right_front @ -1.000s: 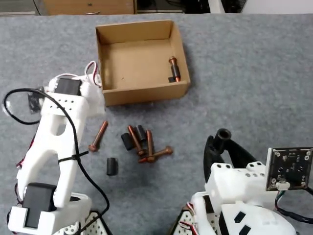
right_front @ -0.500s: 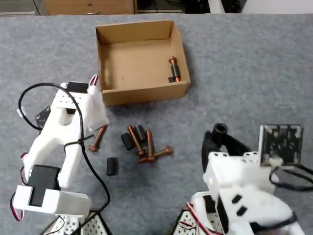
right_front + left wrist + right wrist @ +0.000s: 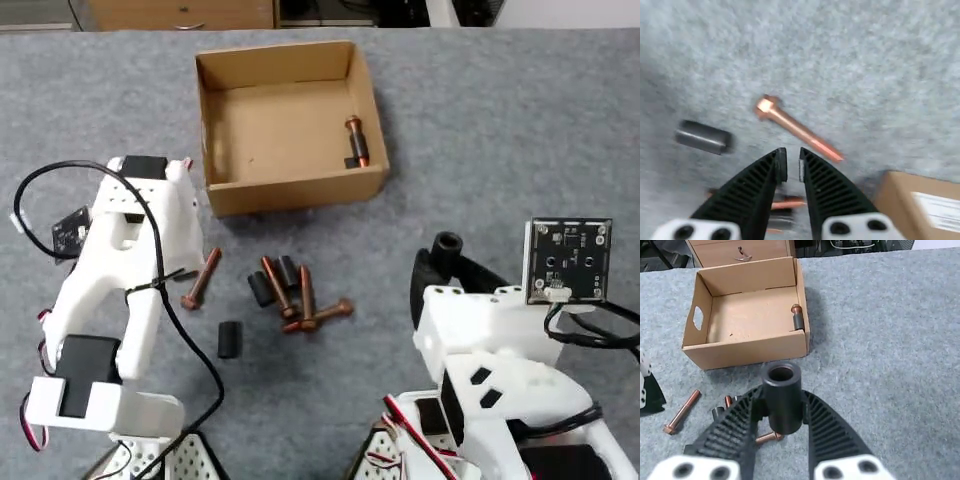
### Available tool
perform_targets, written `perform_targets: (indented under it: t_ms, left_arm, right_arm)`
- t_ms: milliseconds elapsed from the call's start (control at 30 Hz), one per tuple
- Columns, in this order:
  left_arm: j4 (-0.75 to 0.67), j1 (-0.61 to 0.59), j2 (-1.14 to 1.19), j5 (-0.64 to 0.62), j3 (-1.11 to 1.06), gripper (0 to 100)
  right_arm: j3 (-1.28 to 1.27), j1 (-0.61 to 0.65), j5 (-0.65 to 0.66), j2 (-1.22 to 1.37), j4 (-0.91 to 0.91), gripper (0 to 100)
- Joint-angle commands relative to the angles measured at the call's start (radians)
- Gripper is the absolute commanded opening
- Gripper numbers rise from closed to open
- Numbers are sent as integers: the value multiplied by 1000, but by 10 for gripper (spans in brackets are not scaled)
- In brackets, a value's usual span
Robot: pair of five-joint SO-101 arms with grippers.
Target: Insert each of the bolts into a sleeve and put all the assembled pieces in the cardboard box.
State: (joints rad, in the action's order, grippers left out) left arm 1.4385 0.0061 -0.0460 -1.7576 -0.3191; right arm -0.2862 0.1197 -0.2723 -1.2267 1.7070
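I have the grey felt table cover (image 3: 520, 130) under everything. Farthest left on it, beside my left arm (image 3: 120, 280), lies a single bolt (image 3: 201, 277), on a slant with its head toward me. Just right of it and nearer me sits a loose sleeve (image 3: 229, 339), apart from the rest. Further right is a small heap (image 3: 305, 295) of three bolts and two sleeves, touching and crossing one another. It lies between the two arms, just in front of the box.

The cardboard box (image 3: 295, 192) stands open at the far side of the table, behind the heap. One assembled piece (image 3: 356, 142), a bolt inside a sleeve, lies along its right wall. The rest of the floor is bare.

My left gripper (image 3: 792, 162) hangs over the cover, fingers drawn nearly together with only a slit between them and nothing in it. The single bolt (image 3: 797, 129) lies just beyond the tips and the loose sleeve (image 3: 703, 137) off to one side.

My right gripper (image 3: 783, 407) is at the right, near me, clamped on a black sleeve (image 3: 782, 396). It stands upright, bore facing up, clear of the table.
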Motion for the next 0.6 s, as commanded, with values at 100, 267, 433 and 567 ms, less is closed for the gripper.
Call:
perform_targets:
  t_ms: [100,267,433,567]
  left_arm:
    - [21,-5,-5,51,17,57]
    - [-29,3,-12,48,-28,60]
    - [-40,3,-12,20,-35,78]
    - [-29,12,-5,15,-41,164]
  right_arm:
    - [7,-2,-9,18,-32,1]
    - [7,-2,-9,15,-26,1]
    - [7,-2,-9,12,-26,1]
    - [7,-5,-11,15,-26,1]
